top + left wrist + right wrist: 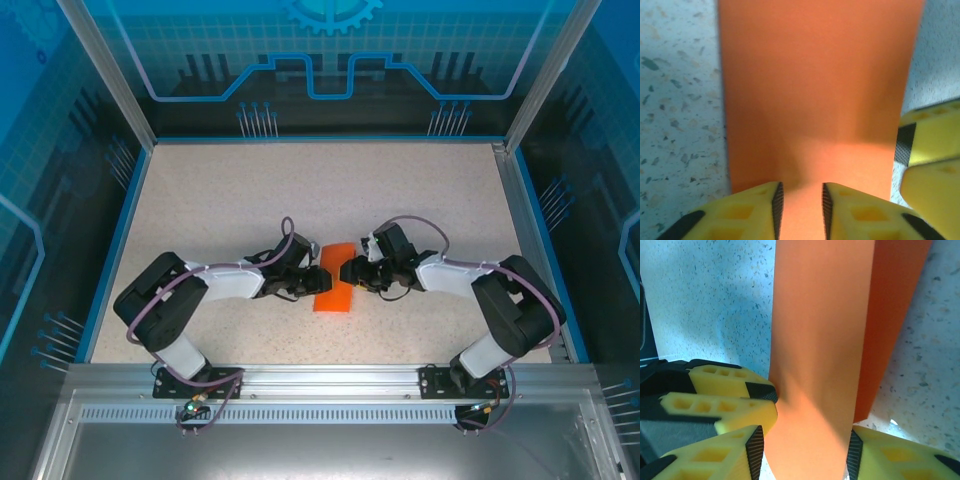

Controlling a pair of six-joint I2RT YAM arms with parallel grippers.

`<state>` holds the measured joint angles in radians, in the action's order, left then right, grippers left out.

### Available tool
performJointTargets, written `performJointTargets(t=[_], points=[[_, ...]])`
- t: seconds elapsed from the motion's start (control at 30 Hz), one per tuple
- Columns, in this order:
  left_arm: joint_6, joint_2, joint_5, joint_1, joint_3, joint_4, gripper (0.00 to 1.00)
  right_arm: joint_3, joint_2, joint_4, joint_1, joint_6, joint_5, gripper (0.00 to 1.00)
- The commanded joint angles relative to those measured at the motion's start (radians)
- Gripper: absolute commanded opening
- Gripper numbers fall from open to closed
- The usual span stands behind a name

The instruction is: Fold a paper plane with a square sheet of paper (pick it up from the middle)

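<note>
The orange sheet of paper (334, 297) lies folded into a narrow strip at the middle of the table, between the two arms. My left gripper (317, 281) reaches it from the left. In the left wrist view its fingers (800, 202) stand a little apart, with the paper (815, 100) running under the gap. My right gripper (352, 271) meets it from the right. Its fingers (805, 452) are spread wide over a lighter, raised flap of the paper (820, 340), while a darker layer (890, 315) lies flat beside it. No paper plane shape shows.
The speckled table (300, 190) has a blue rim and walls printed with blue line patterns behind it and to both sides. The two grippers sit almost touching: the right fingers (932, 145) edge into the left wrist view, the left fingers (725, 390) into the right.
</note>
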<state>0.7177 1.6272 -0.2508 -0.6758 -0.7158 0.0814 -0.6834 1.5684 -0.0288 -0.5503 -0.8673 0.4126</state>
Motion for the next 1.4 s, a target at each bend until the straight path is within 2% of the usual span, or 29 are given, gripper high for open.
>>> performJointTargets(t=[0.0, 0.13, 0.23, 0.37, 0.57, 0.9, 1.1, 1.27, 1.37], points=[[-0.130, -0.099, 0.027, -0.032, -0.030, -0.066, 0.41, -0.038, 0.027, 0.038, -0.011, 0.010, 0.008, 0.41], [-0.313, -0.185, 0.103, -0.097, -0.031, -0.170, 0.53, -0.055, 0.047, 0.052, -0.008, 0.013, 0.011, 0.31], [-0.428, -0.218, 0.204, -0.180, -0.035, -0.242, 0.57, -0.071, 0.057, 0.066, -0.007, 0.017, 0.014, 0.25], [-0.517, -0.218, 0.353, -0.286, -0.040, -0.283, 0.61, -0.086, 0.065, 0.087, -0.007, 0.019, 0.016, 0.23], [-0.609, -0.157, 0.512, -0.366, -0.082, -0.309, 0.64, -0.093, 0.067, 0.098, -0.007, 0.021, 0.020, 0.23], [-0.687, -0.005, 0.568, -0.447, -0.168, -0.326, 0.68, -0.095, 0.073, 0.099, -0.008, 0.022, 0.022, 0.23], [-0.686, 0.028, 0.638, -0.447, -0.174, -0.310, 0.67, -0.096, 0.067, 0.108, -0.007, 0.024, 0.025, 0.23], [-0.676, 0.027, 0.637, -0.447, -0.168, -0.277, 0.53, -0.096, 0.064, 0.119, -0.005, 0.031, 0.020, 0.23], [-0.674, 0.004, 0.628, -0.447, -0.163, -0.274, 0.49, -0.093, 0.063, 0.124, -0.002, 0.036, 0.019, 0.24]])
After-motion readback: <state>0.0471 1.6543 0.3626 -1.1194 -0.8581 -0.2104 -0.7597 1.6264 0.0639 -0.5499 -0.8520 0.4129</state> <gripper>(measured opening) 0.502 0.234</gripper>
